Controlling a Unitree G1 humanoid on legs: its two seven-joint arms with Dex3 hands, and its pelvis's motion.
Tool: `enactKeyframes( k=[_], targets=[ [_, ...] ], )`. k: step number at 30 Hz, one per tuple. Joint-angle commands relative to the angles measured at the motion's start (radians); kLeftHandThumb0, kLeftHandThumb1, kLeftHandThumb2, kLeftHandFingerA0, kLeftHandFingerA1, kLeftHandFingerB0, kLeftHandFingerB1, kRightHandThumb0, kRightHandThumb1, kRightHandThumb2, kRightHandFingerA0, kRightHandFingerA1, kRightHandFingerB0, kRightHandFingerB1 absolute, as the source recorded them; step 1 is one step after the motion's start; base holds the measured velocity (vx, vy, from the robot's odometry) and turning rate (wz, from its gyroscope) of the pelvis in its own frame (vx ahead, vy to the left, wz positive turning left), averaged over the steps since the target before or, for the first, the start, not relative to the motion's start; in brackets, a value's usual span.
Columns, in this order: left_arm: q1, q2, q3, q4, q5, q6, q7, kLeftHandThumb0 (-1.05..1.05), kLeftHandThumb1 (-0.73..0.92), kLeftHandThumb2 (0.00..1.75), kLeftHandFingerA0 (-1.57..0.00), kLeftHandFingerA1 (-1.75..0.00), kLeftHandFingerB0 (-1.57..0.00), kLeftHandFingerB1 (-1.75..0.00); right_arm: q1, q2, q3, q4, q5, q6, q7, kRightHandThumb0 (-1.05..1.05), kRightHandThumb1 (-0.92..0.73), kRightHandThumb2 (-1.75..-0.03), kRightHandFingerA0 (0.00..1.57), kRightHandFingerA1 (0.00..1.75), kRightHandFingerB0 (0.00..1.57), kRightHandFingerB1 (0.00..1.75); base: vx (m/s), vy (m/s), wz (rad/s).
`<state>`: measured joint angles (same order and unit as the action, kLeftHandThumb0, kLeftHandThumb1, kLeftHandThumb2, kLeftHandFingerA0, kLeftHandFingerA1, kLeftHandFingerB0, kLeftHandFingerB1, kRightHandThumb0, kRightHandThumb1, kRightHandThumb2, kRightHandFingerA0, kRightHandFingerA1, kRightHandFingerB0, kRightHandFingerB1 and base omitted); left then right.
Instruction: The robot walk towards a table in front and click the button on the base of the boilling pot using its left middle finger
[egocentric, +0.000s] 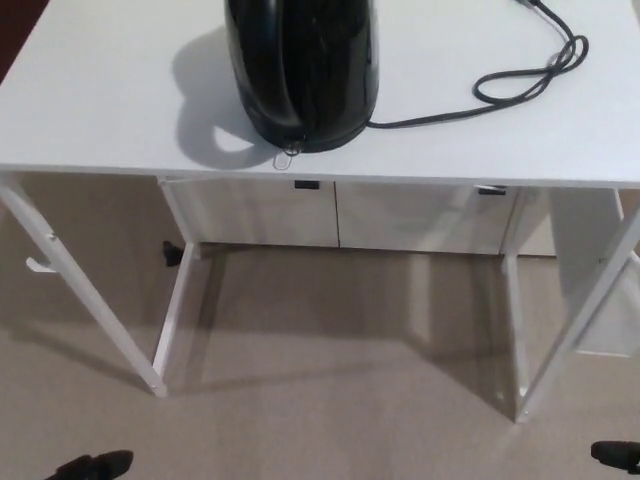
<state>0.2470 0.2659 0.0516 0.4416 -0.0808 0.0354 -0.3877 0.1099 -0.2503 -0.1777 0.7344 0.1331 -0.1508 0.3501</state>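
Kettle (305, 70), black and glossy, stands near the front edge of the white surface (90, 110), its small switch tab (290, 151) facing me and its cord (500, 85) trailing right. My left hand (90, 466) and right hand (618, 455) show only as dark tips low down; I cannot tell their state. A misjudged reach could shove the pot instead of pressing the tab.

You are looking down on a white surface (100, 90) that fills the upper part of the frame, standing on thin white legs (85, 300) that slant inward toward the bottom. Behind the legs, in the middle, sits a low white cabinet (340, 215) with two doors. Beige carpet (330, 400) covers the lower half, crossed by soft shadows under the surface.
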Motion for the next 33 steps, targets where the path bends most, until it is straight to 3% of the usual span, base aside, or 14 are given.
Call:
enactKeyframes(
  k=[1,11,23,33],
  targets=[
    [-0.001,0.029,0.000,-0.012,0.021,-0.004,0.006,-0.26,0.59,0.58,-0.33,-0.39,-0.21,-0.29,-0.001,-0.004,0.004,-0.006,-0.009,-0.012,-0.004,-0.33,-0.29,-0.49,0.94,0.54,0.74,0.50,0.12,0.102,0.00],
    [-0.009,0.035,-0.008,0.000,0.026,-0.008,0.013,-0.26,0.59,0.58,-0.34,-0.39,-0.21,-0.29,-0.007,-0.009,0.011,0.015,-0.016,-0.032,0.007,-0.34,-0.29,-0.49,0.95,0.54,0.72,0.50,0.15,0.135,0.03],
    [-0.010,0.039,-0.013,0.000,0.031,-0.019,0.011,-0.26,0.59,0.58,-0.35,-0.40,-0.22,-0.30,-0.011,-0.010,0.012,0.012,-0.019,-0.020,-0.006,-0.30,-0.30,-0.49,0.98,0.54,0.74,0.50,0.18,-0.188,0.14],
    [-0.014,0.046,-0.017,-0.005,0.042,-0.026,0.002,-0.27,0.60,0.58,-0.36,-0.40,-0.21,-0.30,-0.019,-0.017,0.020,0.022,-0.030,-0.035,-0.008,-0.29,-0.32,-0.50,0.97,0.53,0.73,0.49,0.13,0.035,-0.14]
  ],
)
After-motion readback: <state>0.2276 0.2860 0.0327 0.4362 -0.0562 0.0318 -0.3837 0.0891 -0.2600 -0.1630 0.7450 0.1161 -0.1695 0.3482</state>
